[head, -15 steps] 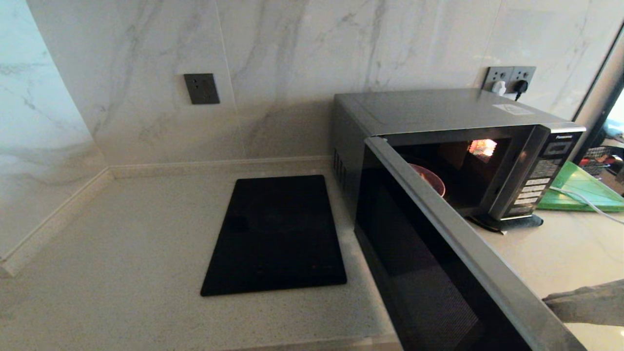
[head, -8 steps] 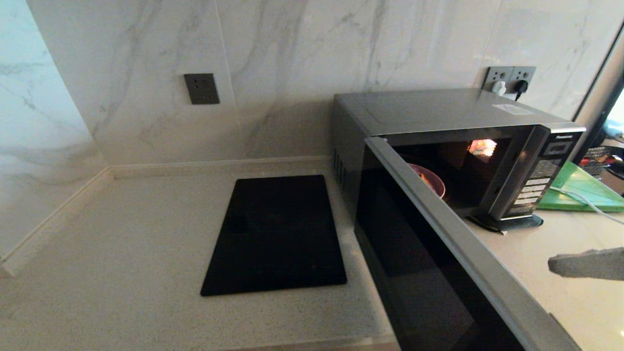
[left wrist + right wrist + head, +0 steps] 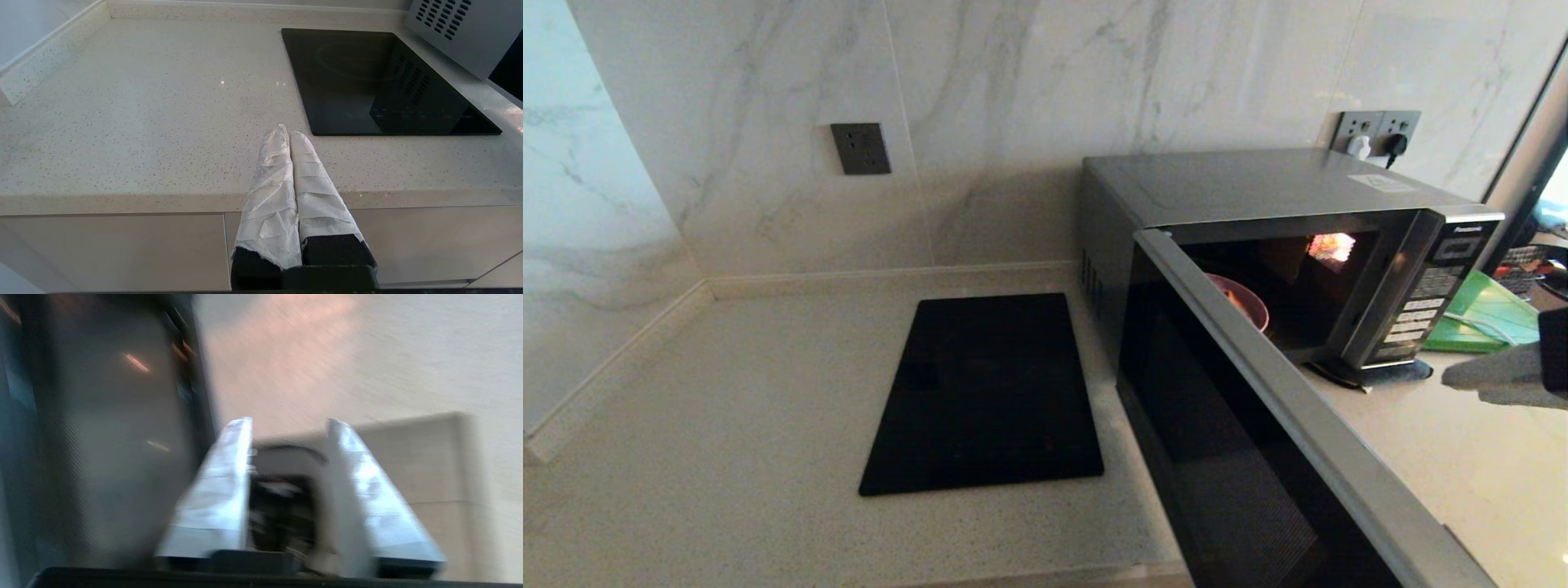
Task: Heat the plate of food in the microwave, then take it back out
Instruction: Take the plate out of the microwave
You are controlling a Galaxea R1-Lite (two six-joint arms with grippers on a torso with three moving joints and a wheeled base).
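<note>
Lavender plate of food (image 3: 1248,300) sits inside the microwave (image 3: 1282,245), whose door stands wide open so I can reach in, and my right end effector (image 3: 1474,377), empty with fingers parted, hovers over the table (image 3: 727,392) near the button panel.

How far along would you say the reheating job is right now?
Done: the microwave door stands wide open, the plate of food sitting inside. In hand: the right gripper, open and empty, is out by the counter's right edge. Left: lifting the plate out. The left gripper rests shut by the cooktop.
</note>
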